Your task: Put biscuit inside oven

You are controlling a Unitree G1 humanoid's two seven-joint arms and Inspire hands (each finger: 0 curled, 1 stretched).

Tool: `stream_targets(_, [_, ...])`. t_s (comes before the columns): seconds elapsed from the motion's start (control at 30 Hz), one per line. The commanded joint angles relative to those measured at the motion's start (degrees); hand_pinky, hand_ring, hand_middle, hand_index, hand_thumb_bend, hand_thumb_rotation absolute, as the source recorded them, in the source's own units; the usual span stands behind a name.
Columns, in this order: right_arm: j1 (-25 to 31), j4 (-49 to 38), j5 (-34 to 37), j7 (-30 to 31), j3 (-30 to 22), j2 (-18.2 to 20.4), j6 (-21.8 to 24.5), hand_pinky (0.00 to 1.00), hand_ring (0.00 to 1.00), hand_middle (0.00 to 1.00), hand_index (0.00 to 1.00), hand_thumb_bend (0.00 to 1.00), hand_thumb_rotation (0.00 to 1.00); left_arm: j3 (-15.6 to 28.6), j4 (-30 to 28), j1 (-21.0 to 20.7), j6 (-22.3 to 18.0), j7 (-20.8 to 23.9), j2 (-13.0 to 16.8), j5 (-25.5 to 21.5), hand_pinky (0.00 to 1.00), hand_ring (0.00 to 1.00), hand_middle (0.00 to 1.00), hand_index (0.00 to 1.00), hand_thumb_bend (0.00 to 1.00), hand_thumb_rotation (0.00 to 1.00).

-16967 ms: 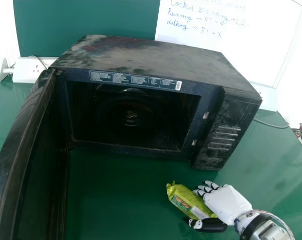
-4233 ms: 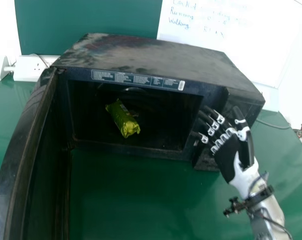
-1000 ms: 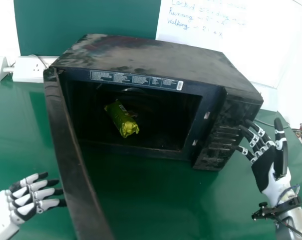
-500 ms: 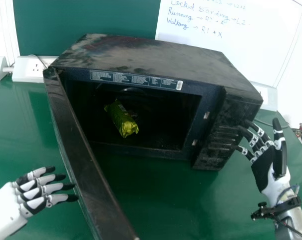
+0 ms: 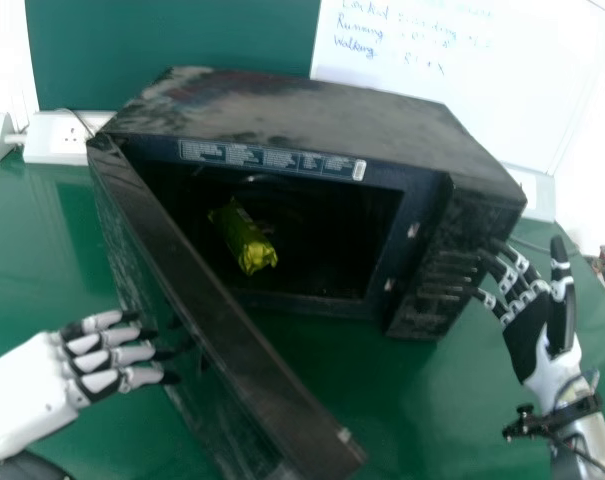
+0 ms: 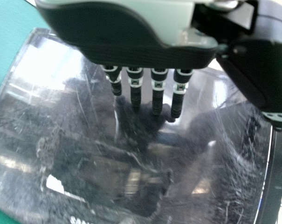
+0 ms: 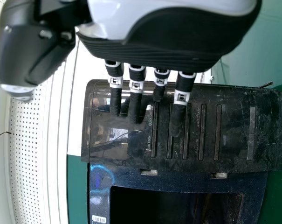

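Since the earlier frame, the oven door (image 5: 215, 305) has swung further inward, and my left hand (image 5: 40, 388) has moved with it, fingers extended at its outer face. Well apart from both that hand and my open right hand (image 5: 529, 340), the biscuit packet (image 5: 244, 240) lies inside the oven (image 5: 302, 108), slanted, shiny yellow-green, its near end crinkled.

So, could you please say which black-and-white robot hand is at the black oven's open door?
The left hand, fingers by the door's outer face; the right hand is by the control panel.
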Motion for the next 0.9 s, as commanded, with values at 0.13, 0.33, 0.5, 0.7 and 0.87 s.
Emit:
stream_targets(0.13, [0.18, 0.10, -0.51, 0.38, 0.46, 0.41, -0.85, 0.61, 0.76, 0.82, 0.84, 0.96, 1.00, -4.27, 3.30, -5.43, 0.58, 0.02, 0.64, 1.51, 0.86, 0.83, 0.88, 0.85, 0.98, 1.00])
stream_targets(0.33, [0.22, 0.06, -0.93, 0.50, 0.66, 0.35, -1.25, 0.63, 0.79, 0.85, 0.86, 0.97, 1.00, -8.66, 5.77, -8.51, 2.91, -0.93, 2.44, -1.29, 0.87, 0.83, 0.89, 0.85, 0.98, 1.00])
stream_targets(0.5, [0.46, -0.04, -1.15, 0.56, 0.69, 0.66, -1.59, 0.68, 0.82, 0.87, 0.87, 0.93, 1.00, -11.96, 7.22, -10.31, 6.77, -2.70, 4.06, -4.41, 0.87, 0.83, 0.89, 0.85, 0.97, 1.00])
stream_targets(0.7, [0.75, -0.27, -1.23, 0.66, 0.55, 0.37, -1.46, 0.67, 0.82, 0.88, 0.89, 0.90, 1.00, -14.57, 10.11, -14.96, 7.48, -2.94, 4.00, -3.75, 0.87, 0.83, 0.89, 0.85, 0.97, 1.00])
stream_targets(0.87, [0.66, -0.20, -1.39, 0.41, 0.66, 0.43, -1.38, 0.67, 0.82, 0.88, 0.90, 0.87, 1.00, -16.55, 12.76, -18.94, 6.92, -3.61, 4.58, -3.60, 0.85, 0.82, 0.87, 0.84, 0.97, 1.00])
